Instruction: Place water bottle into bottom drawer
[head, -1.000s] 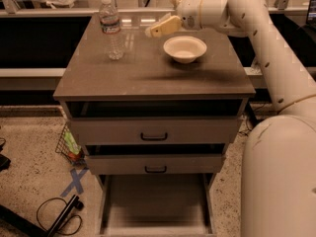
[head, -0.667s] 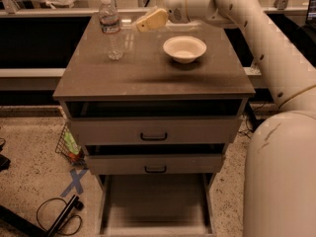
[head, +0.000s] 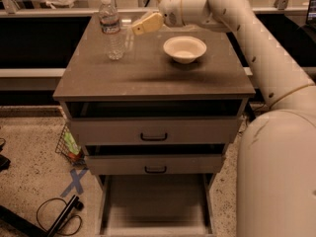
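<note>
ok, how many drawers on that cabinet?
3: top drawer and middle drawer, both closed; bottom drawer pulled out. The gripper is up by the water bottle.

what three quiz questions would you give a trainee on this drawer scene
1. True or false: the water bottle already lies in the bottom drawer.
2. What sits on the cabinet top along with the bottle? A) white bowl B) mug C) plate
3. Where is the gripper?

Key:
1. False: it stands upright on the cabinet top, and the open drawer holds nothing.
2. A.
3. Above the cabinet top, between bottle and bowl, close to the bottle.
</note>
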You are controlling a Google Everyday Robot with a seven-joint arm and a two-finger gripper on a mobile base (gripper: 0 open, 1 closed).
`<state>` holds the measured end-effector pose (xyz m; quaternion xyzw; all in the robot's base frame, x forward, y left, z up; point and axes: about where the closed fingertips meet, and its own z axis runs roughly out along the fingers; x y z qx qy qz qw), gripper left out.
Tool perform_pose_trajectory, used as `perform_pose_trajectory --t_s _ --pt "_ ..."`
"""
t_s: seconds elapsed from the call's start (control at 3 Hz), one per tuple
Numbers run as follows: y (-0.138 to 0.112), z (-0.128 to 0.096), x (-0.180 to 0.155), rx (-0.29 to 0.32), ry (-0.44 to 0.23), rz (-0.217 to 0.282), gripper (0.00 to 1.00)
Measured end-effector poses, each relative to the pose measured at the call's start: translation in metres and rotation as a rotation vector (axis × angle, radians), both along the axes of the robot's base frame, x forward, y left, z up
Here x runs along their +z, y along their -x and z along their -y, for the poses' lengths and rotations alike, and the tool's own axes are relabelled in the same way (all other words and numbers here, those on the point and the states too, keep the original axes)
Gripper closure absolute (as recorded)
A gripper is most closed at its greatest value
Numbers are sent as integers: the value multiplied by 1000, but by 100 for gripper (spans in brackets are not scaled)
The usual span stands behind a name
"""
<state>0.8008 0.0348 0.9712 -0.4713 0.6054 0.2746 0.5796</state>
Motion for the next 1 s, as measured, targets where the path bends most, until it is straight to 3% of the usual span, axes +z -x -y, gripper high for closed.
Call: perform_pose_trajectory --t_s 0.33,0.67,1.0 --pt "-4 -37 -16 86 -94 -51 0" --pt "-8 -69 -25 130 -125 -82 0" --pt "-14 -86 -30 111 -75 -78 18"
